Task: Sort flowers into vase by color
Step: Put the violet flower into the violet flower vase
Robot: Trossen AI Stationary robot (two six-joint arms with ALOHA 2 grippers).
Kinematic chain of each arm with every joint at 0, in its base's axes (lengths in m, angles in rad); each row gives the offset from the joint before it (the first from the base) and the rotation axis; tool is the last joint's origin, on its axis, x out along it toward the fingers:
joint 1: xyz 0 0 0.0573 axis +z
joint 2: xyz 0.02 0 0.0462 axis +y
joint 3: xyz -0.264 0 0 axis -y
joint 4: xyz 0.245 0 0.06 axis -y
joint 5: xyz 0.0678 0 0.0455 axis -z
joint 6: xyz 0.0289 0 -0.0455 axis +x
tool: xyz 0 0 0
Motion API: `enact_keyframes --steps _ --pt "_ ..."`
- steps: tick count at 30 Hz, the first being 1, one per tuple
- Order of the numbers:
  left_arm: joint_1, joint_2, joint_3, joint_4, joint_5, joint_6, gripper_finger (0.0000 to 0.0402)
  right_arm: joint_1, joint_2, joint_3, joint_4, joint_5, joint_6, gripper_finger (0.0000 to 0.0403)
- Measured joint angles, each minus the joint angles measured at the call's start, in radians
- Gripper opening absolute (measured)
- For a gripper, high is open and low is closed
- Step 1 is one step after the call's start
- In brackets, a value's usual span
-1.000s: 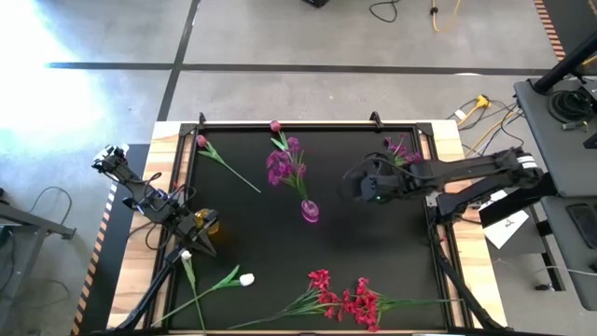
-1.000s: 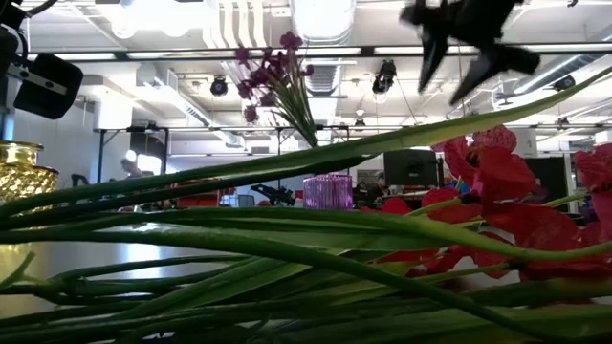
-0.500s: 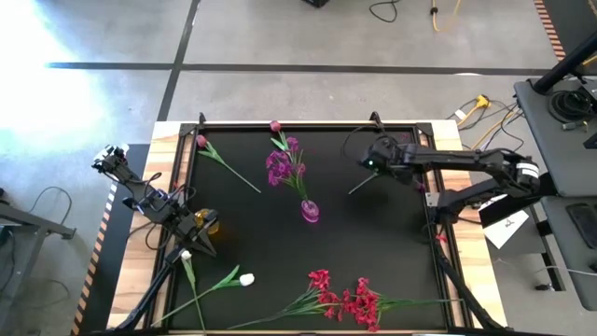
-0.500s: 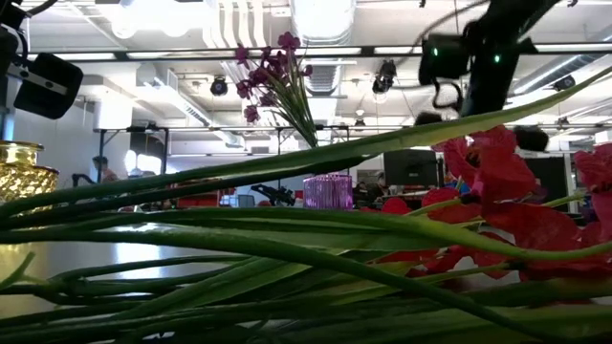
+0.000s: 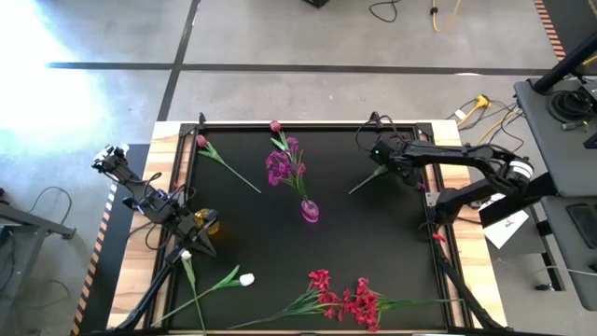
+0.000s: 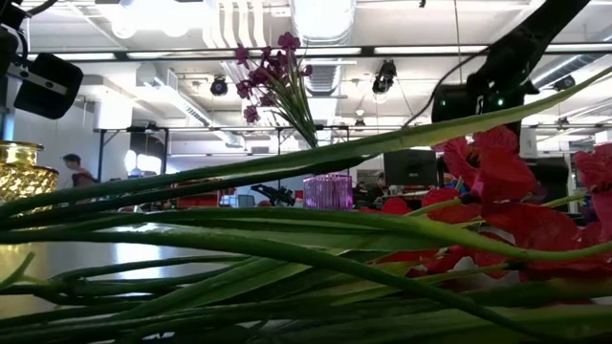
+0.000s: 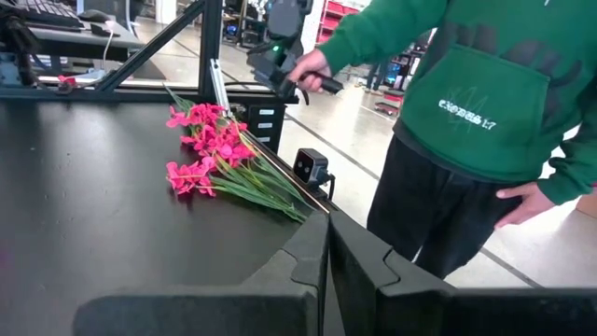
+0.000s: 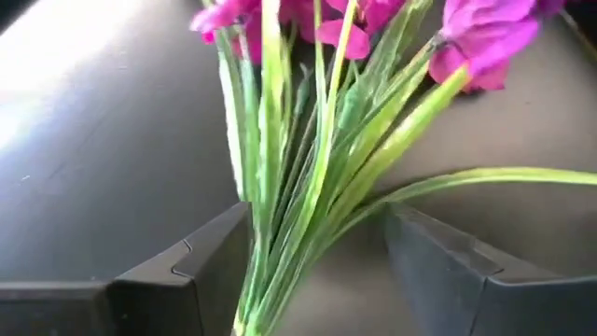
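My right gripper [image 5: 381,161] [image 8: 317,224] is open over the purple flower bunch [image 8: 308,177] lying at the table's far right. Its fingers stand on either side of the green stalks [image 5: 364,182]; I see no touch. A pink-purple vase [image 5: 310,211] [image 6: 328,190] in mid-table holds purple stems [image 5: 284,163]. My left gripper [image 5: 194,229] [image 7: 326,271] is shut beside the gold vase [image 5: 208,222] [image 6: 19,172] at the left. Red flowers [image 5: 345,301] [image 7: 207,149] lie at the near edge, white tulips [image 5: 244,278] near left, pink tulips [image 5: 201,142] far left.
A raised rim [image 5: 308,125] frames the black table top. A person in a green hoodie [image 7: 466,103] stands beyond the table's near edge, holding a dark device. In the low view, red blossoms [image 6: 497,182] and green stalks fill the foreground and hide the right gripper's fingers.
My right gripper has moved from mid-table toward the far right corner and come down over the loose purple bunch. Its arm no longer covers the bunch's stalk, which now shows on the table. The flowers themselves have stayed put.
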Motion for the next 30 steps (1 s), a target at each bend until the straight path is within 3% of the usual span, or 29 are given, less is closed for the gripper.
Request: enact_keyframes --steps 8,16,19,25,30 --pt "0.000 0.000 0.000 0.000 0.000 0.000 0.0000 -0.028 0.101 0.008 0.077 0.017 -0.107 0.0180" --pt "0.000 0.000 0.000 0.000 0.000 0.000 0.0000 -0.009 0.055 0.033 0.100 -0.003 -0.258 0.0032" --pt "0.000 0.000 0.000 0.000 0.000 0.000 0.0000 0.032 -0.015 0.048 0.124 0.023 -0.358 0.0017" --pt "0.000 0.000 0.000 0.000 0.000 0.000 0.0000 0.261 -0.224 0.068 0.238 0.139 -0.524 0.0015" --pt "0.000 0.000 0.000 0.000 0.000 0.000 0.0000 0.586 -0.368 0.068 0.481 0.375 -0.727 0.0014"
